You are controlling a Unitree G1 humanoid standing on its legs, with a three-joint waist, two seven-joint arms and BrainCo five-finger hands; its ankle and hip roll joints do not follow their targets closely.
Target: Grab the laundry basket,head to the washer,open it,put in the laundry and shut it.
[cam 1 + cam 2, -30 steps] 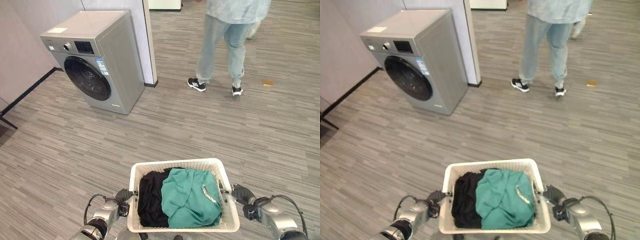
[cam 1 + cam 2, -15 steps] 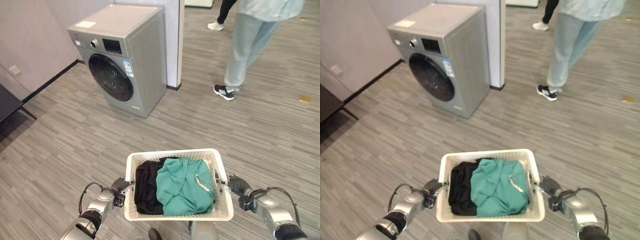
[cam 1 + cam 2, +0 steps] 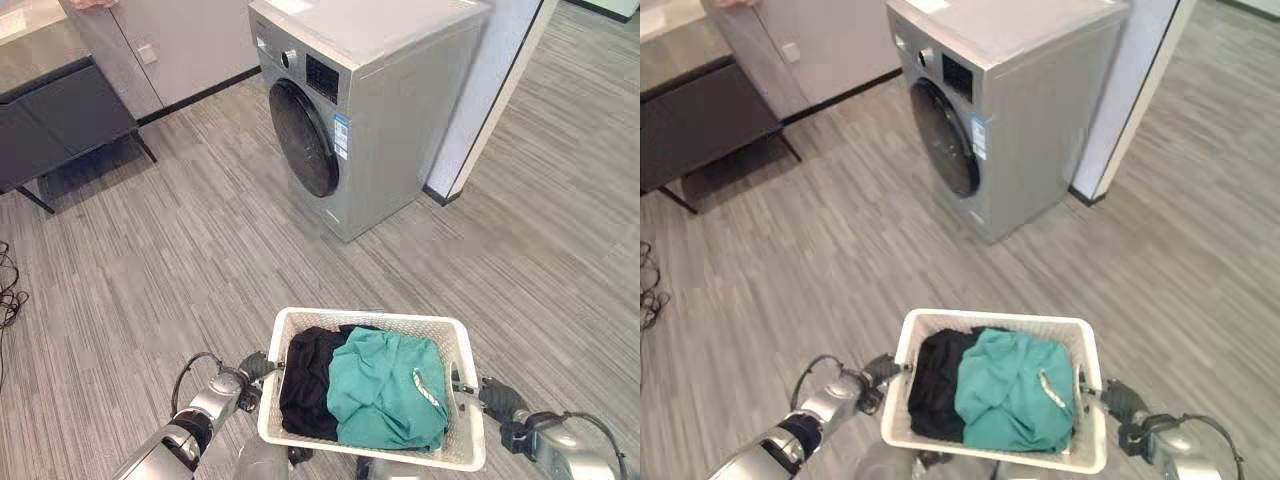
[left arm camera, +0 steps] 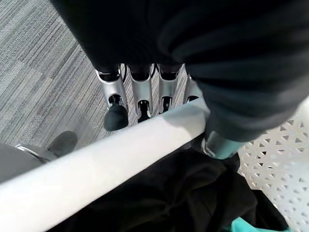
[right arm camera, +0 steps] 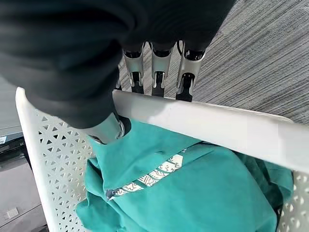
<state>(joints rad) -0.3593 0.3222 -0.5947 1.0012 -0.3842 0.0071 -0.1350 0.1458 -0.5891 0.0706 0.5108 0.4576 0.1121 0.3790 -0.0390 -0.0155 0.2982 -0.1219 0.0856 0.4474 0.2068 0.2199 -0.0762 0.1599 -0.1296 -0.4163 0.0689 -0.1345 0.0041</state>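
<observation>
Both hands, left hand and right hand, fingers curled on the laundry basket rims, are carrying it; the washer is now looming nearer at twelve o'clock, door closed, approach nearly finishing.

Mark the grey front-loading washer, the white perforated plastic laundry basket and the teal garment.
grey front-loading washer [image 3: 305,137], left eye view, on its dark round door.
white perforated plastic laundry basket [image 3: 372,319], left eye view, on its far rim.
teal garment [image 3: 1006,392], right eye view, on its bunched middle.

Washer top cut off by the edge, black garment partly buried under teal garment
</observation>
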